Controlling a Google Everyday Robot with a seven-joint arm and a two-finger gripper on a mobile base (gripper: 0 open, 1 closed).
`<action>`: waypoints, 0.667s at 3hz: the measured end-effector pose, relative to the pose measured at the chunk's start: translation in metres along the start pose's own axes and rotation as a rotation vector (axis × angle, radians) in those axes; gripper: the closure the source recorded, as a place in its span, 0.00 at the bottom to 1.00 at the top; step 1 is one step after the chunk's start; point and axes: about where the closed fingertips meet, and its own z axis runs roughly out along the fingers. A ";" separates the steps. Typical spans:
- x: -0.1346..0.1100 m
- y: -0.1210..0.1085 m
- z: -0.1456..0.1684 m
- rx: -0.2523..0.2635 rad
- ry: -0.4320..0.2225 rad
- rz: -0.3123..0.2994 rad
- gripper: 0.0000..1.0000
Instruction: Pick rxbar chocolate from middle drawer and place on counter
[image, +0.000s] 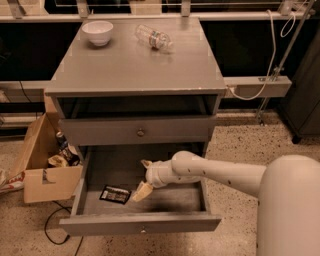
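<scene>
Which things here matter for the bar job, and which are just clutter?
Job: flat black-wrapped rxbar chocolate lying in the open grey middle drawer; flat grey counter; open gripper in that drawer, beside the bar.
Clutter: white bowl and clear plastic bottle on the counter; cardboard box on the floor.

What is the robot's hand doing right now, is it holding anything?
Gripper: jaws open, holding nothing, inside the middle drawer, just right of the rxbar chocolate.

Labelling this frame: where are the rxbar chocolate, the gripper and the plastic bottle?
rxbar chocolate (115, 194): camera view, middle of its wrapper.
gripper (139, 180): camera view, midway between its open jaws, inside the middle drawer (112, 165).
plastic bottle (154, 37): camera view, middle of its body.
</scene>
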 end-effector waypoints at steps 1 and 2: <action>0.002 0.004 0.036 -0.020 -0.030 0.040 0.00; -0.001 0.019 0.070 -0.002 -0.027 0.073 0.00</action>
